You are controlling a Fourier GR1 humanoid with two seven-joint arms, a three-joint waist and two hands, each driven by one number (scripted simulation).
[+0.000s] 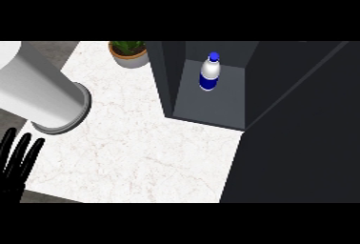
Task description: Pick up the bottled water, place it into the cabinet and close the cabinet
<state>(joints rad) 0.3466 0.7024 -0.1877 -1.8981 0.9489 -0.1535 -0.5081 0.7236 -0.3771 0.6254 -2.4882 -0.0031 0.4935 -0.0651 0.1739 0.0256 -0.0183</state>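
Evidently the bottled water [209,71] is standing upright inside the cabinet [211,102]; left hand [17,162] is resting with fingers straight; closing the door [302,133] is needing a clear sweep.

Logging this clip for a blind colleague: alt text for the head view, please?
A bottled water stands upright inside an open dark cabinet on a white marble counter. The left robot hand rests open at the lower left edge; a potted plant sits behind.
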